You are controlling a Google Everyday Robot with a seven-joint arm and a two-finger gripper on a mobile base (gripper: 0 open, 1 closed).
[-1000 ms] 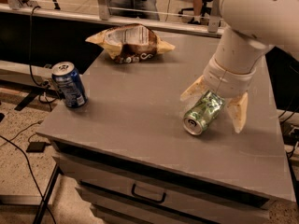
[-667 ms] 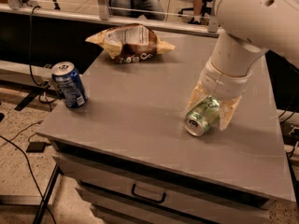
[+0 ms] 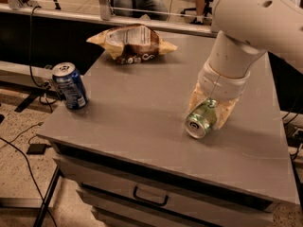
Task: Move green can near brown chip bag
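Observation:
The green can (image 3: 200, 121) lies on its side at the right of the grey table top (image 3: 137, 103), its silver end facing the front. My gripper (image 3: 209, 109) comes down from the white arm above and is shut on the green can, with tan fingers (image 3: 226, 114) on both sides of it. The brown chip bag (image 3: 132, 43) lies at the far left-middle of the table, well apart from the can.
A dark blue can (image 3: 70, 86) stands upright near the table's left front corner. The table has a drawer with a handle (image 3: 150, 196) below its front edge. Cables run on the floor at the left. Chairs and a railing stand behind the table.
The fingers, spread wide around the can a second ago, have closed in on it. The can has stayed in nearly the same place.

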